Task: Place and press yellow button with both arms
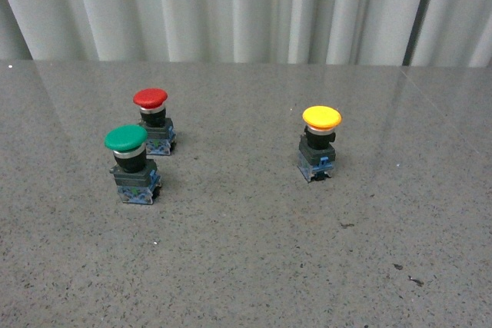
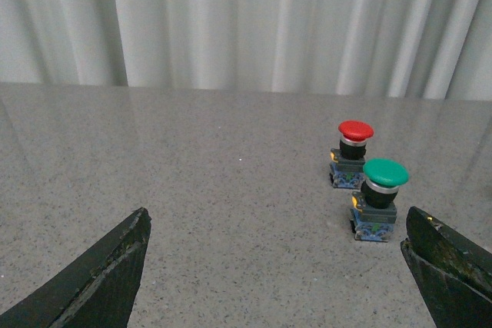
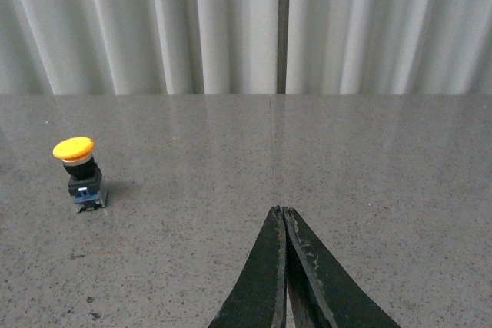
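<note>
The yellow button (image 1: 320, 142) stands upright on the grey speckled table, right of centre in the front view, with neither arm in that view. It also shows in the right wrist view as the yellow button (image 3: 79, 173), well off to one side of my right gripper (image 3: 281, 213), whose black fingers are shut together on nothing. My left gripper (image 2: 278, 224) is open wide, its two fingers far apart and nothing between them. The yellow button is out of the left wrist view.
A green-capped button (image 1: 132, 162) and a red-capped button (image 1: 153, 120) stand close together at the left of the table (image 1: 246, 266). In the left wrist view the green-capped button (image 2: 378, 197) sits near one finger (image 2: 446, 255). A pale curtain (image 1: 231, 5) hangs behind.
</note>
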`<state>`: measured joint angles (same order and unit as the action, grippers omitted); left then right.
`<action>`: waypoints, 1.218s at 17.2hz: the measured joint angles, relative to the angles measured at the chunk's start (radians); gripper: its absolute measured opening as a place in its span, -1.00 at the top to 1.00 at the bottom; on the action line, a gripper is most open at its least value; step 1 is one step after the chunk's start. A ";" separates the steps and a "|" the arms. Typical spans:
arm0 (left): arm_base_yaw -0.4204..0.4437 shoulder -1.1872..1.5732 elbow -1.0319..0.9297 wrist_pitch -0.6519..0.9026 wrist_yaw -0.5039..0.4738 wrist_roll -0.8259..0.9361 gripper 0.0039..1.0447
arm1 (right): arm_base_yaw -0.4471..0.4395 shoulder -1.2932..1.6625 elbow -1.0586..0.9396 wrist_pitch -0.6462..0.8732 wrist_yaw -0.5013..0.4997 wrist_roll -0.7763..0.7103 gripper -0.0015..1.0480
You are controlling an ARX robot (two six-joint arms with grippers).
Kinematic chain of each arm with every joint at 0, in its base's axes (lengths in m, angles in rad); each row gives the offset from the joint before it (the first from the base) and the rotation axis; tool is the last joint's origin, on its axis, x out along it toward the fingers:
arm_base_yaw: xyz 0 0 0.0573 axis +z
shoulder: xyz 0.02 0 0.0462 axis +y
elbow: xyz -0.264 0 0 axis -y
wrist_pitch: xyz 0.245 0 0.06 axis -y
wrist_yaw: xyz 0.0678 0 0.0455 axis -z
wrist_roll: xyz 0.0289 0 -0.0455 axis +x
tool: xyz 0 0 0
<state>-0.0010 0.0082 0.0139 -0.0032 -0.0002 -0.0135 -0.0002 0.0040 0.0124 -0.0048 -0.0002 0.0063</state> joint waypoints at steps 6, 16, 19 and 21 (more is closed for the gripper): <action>0.000 0.000 0.000 0.000 0.000 0.000 -0.88 | 0.000 0.000 0.000 0.000 0.000 0.000 0.12; 0.000 0.000 0.000 0.000 0.000 0.000 -0.88 | 0.000 0.000 0.000 0.000 0.000 0.000 -0.87; 0.000 0.000 0.000 0.000 0.000 0.000 -0.88 | 0.000 0.000 0.000 0.000 0.000 0.000 -0.87; 0.000 0.000 0.000 0.000 0.000 0.000 -0.88 | 0.000 0.000 0.000 0.000 0.000 0.000 -0.87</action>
<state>-0.0010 0.0082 0.0139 -0.0032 -0.0002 -0.0135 -0.0002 0.0040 0.0124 -0.0048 -0.0002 0.0059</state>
